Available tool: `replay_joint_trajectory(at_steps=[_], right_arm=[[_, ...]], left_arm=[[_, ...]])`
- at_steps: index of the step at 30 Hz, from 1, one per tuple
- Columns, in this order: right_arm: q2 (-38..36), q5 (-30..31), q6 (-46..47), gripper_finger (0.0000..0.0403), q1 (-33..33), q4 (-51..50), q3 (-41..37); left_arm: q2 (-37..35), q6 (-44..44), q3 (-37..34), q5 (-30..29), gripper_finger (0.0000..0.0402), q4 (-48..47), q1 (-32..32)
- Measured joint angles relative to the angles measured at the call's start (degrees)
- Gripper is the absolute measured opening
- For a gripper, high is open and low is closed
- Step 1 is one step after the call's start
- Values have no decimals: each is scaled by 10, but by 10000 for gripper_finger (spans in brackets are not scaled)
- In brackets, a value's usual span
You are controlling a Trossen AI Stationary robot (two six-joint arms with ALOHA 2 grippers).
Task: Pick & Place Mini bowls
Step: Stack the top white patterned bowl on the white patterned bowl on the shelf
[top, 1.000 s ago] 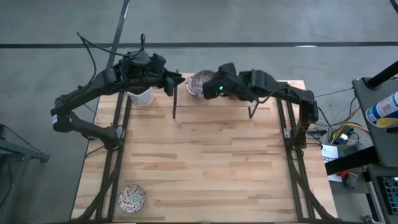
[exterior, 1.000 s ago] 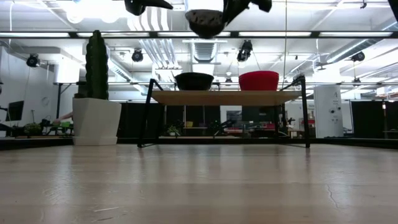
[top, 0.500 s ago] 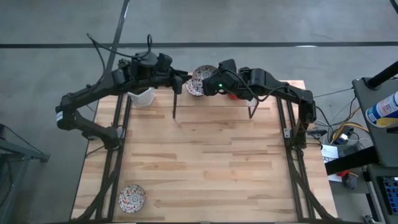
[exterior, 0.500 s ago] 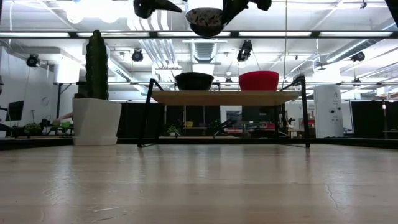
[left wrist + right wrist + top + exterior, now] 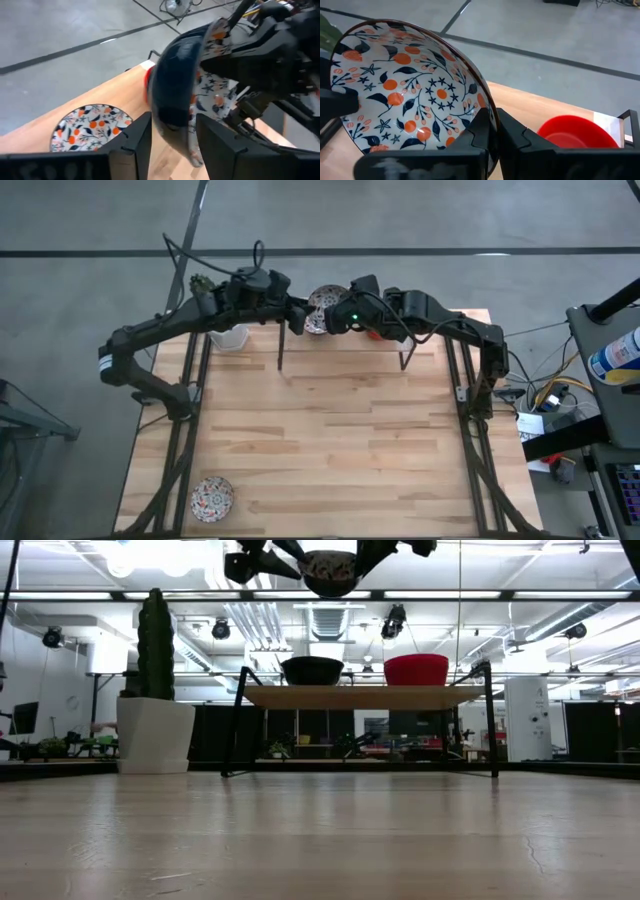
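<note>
The right gripper (image 5: 492, 131) is closed on the rim of a floral mini bowl (image 5: 407, 85), one finger inside the wall and one outside, and holds it tilted in the air above the small raised shelf (image 5: 360, 697) at the far edge of the surface (image 5: 330, 440). The left gripper (image 5: 172, 137) is just beside this bowl with its fingers apart, the bowl's dark outer wall between them; I cannot tell if they touch it.

The bowl looks hard, glazed and thin-walled, so I judge it light but slippery and easy to chip. The rim is the good place to hold it, with a firm pinch.

Another floral bowl (image 5: 312, 670) and a red bowl (image 5: 416, 669) stand on the shelf. One more floral bowl (image 5: 213, 497) lies at the near left corner of the surface.
</note>
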Motion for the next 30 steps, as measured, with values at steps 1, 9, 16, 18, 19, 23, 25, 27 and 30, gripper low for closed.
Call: replay_joint_trajectory(at_steps=[1,9,16,18,19,23,25,27,30], right_arm=[[0,0,-1,12,0,0,0],[0,-8,-15,13,0,17,0],[0,-10,-51,15,-1,48,0],[0,-10,-56,20,-2,50,0],[0,-12,-59,26,-3,52,0],[-1,-25,-101,80,-6,60,0],[-1,-26,-126,118,-7,59,0],[-1,-24,-141,160,-9,60,0],[-1,-10,-154,219,-12,60,0]], left_arm=[[1,4,0,-3,140,-1,0],[2,9,0,-13,33,0,10],[2,6,0,-10,18,2,27],[2,5,0,-7,16,1,31],[2,5,0,-5,15,-1,34],[2,-3,0,6,10,-9,50],[2,-10,0,10,7,-23,60],[2,-17,1,10,3,-33,70],[2,-24,1,10,2,-38,83]])
